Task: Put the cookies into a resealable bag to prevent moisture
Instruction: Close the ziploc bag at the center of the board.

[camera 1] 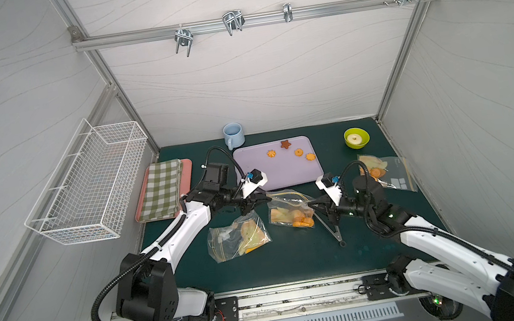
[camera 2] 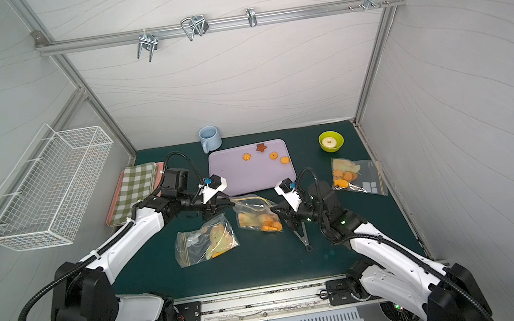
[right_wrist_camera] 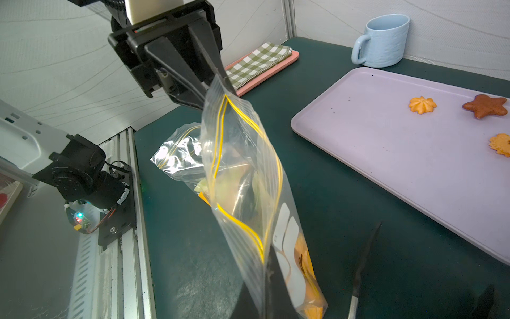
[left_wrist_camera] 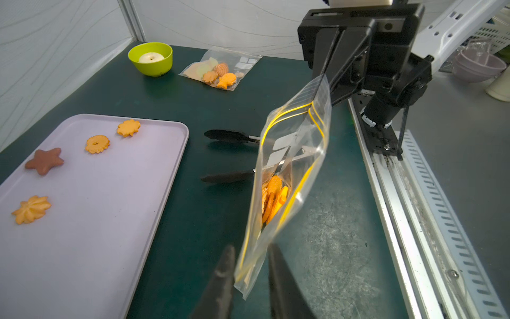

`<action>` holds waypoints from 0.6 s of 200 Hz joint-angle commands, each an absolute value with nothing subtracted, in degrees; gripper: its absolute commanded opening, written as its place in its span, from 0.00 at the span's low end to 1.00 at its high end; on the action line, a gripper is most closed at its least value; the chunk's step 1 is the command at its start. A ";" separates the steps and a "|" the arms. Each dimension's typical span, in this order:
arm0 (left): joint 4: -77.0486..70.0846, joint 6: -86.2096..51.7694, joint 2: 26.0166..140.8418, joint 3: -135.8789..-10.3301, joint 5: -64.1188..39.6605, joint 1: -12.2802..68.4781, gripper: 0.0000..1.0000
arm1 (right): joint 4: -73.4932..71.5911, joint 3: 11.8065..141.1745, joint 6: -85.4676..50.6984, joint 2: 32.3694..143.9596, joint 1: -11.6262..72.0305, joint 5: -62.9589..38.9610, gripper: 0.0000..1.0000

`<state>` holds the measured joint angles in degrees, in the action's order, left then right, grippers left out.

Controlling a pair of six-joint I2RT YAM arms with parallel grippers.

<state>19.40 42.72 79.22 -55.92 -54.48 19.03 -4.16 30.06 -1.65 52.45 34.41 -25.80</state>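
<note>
Right fingers [left_wrist_camera: 350,71] pressed together on one top corner of the resealable bag [left_wrist_camera: 292,154]. The left fingers [left_wrist_camera: 220,281] flank the opposite corner with slim gaps showing, so a firm bite there cannot be confirmed. Strung between the two, the bag hangs mouth-up with its yellow zip tracks [right_wrist_camera: 220,143] parted, apparently to keep the opening clear for loading. Several cookies [left_wrist_camera: 273,198] sit at its bottom. Beside it, tongs [left_wrist_camera: 229,135] lie on the green bench [camera 1: 280,260]. Farther back, four cookies, one a dark star [camera 1: 286,144], wait on the lilac tray [camera 1: 251,175], suggesting the job is part done.
</note>
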 commanded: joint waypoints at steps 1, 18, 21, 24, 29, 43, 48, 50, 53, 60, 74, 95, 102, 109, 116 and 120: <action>18.81 44.02 79.32 -57.92 -55.90 18.98 0.12 | -4.31 31.94 -1.17 52.29 34.32 -26.30 0.00; 19.04 44.04 79.24 -57.92 -55.47 18.98 0.01 | -4.28 31.90 -1.27 52.19 34.32 -25.62 0.00; 19.01 43.98 79.20 -57.92 -55.39 18.94 0.00 | -4.25 31.95 -1.36 52.22 34.34 -25.29 0.00; 19.11 43.95 79.19 -57.92 -55.35 18.98 0.00 | -4.13 31.93 -1.58 52.23 34.36 -24.85 0.00; 19.08 43.76 79.19 -57.92 -55.14 18.94 0.00 | -3.92 31.93 -1.74 52.21 34.37 -24.15 0.00; 18.47 41.54 79.06 -58.17 -53.73 19.15 0.00 | -3.05 32.25 -2.48 51.95 34.35 -21.35 0.00; 18.49 40.38 79.02 -58.44 -52.81 19.37 0.00 | -2.90 32.25 -2.90 51.86 34.35 -20.18 0.00; 18.73 40.11 78.97 -58.62 -52.44 19.48 0.00 | -2.88 32.25 -3.18 51.81 34.32 -19.79 0.00; 19.30 39.76 78.89 -58.93 -51.96 19.69 0.00 | -2.89 32.26 -3.39 51.63 34.28 -19.24 0.00; 21.62 39.54 78.69 -59.82 -50.54 20.45 0.00 | -2.73 32.05 -3.63 51.15 34.06 -18.49 0.00; 26.52 38.50 78.02 -61.59 -45.16 23.29 0.00 | -2.48 31.99 -3.37 50.16 33.77 -18.32 0.12; 32.75 39.08 76.08 -62.46 -40.88 26.76 0.00 | -0.46 33.13 -0.88 49.88 33.55 -20.50 0.16; 34.74 39.43 75.62 -62.77 -40.91 26.98 0.00 | 0.57 33.73 0.28 50.07 33.55 -22.00 0.17; 36.34 39.44 75.07 -63.05 -40.88 26.94 0.00 | 2.04 34.57 0.88 50.36 33.57 -23.32 0.18; 37.43 39.38 74.56 -63.21 -40.14 26.94 0.00 | 3.83 35.68 1.30 50.76 33.53 -24.67 0.21; 37.80 39.42 74.18 -63.28 -39.38 26.94 0.00 | 4.82 36.26 1.38 50.87 33.57 -25.40 0.22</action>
<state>30.26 38.81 76.73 -60.51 -43.62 26.76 -0.27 32.18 -1.69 50.87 33.80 -21.04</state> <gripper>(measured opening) 0.057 0.194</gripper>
